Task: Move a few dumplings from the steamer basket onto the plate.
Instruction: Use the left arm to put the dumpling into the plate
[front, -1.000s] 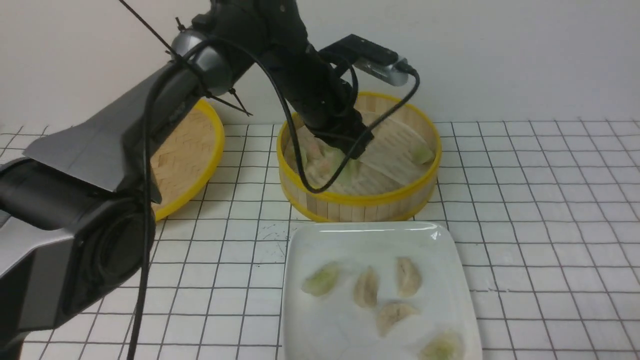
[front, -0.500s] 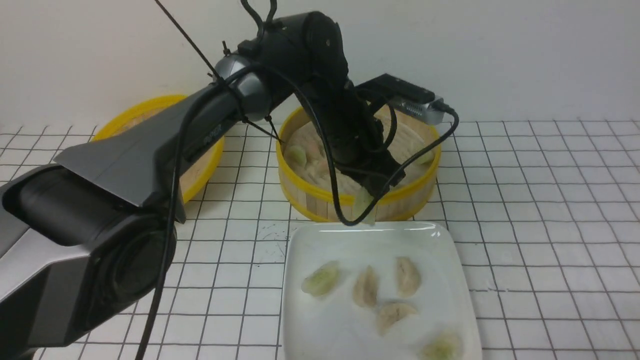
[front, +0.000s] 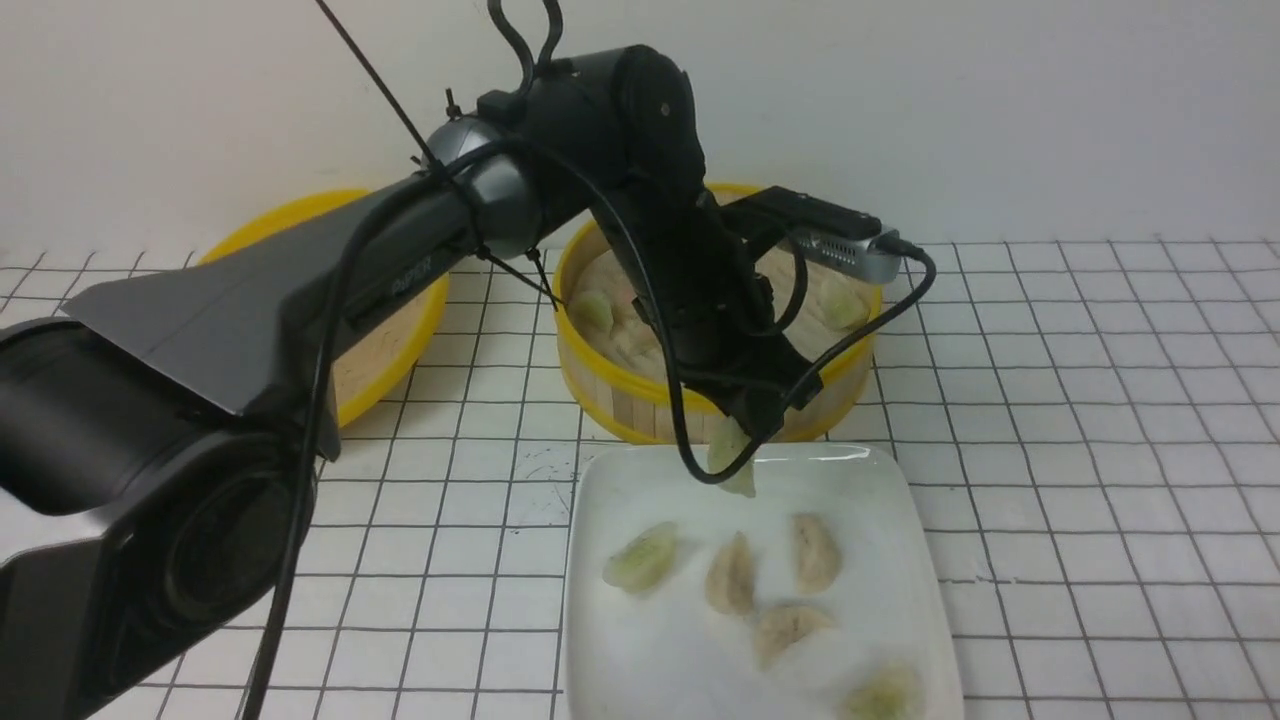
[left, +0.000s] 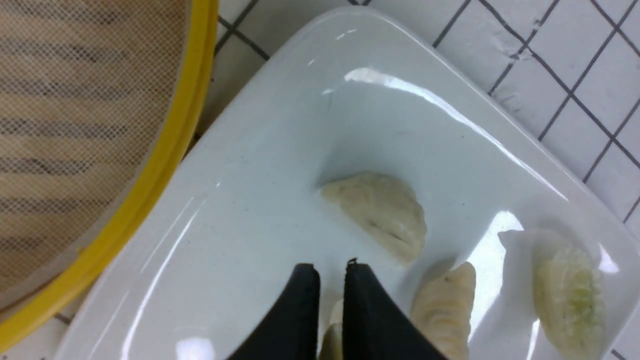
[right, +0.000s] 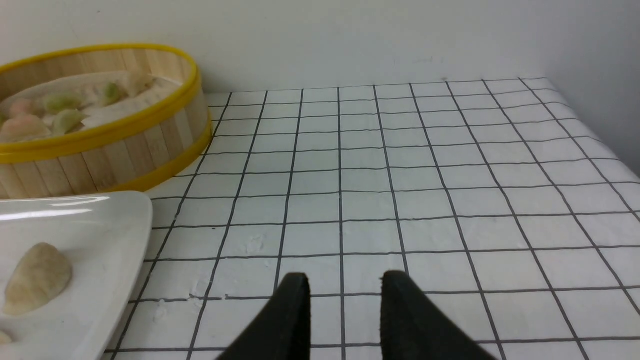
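One plate (front: 885, 515): five dumplings (front: 730, 577) lying. One pale green dumpling (front: 733, 458) pinched in my left gripper (left: 331, 272). One steamer basket (front: 640, 405). My right gripper (right: 342, 282): parted, empty.

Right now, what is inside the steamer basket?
The steamer basket holds dumplings: a green one at its left side, another at its right, paler ones between. The left arm covers the middle, so their number cannot be told.

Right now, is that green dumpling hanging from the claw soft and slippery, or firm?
Probably soft: the dumpling hangs limply below the left gripper, pinched in its nearly shut jaws. Likely slippery, since its skin looks smooth and translucent. Unlikely to roll: those on the plate lie flat.
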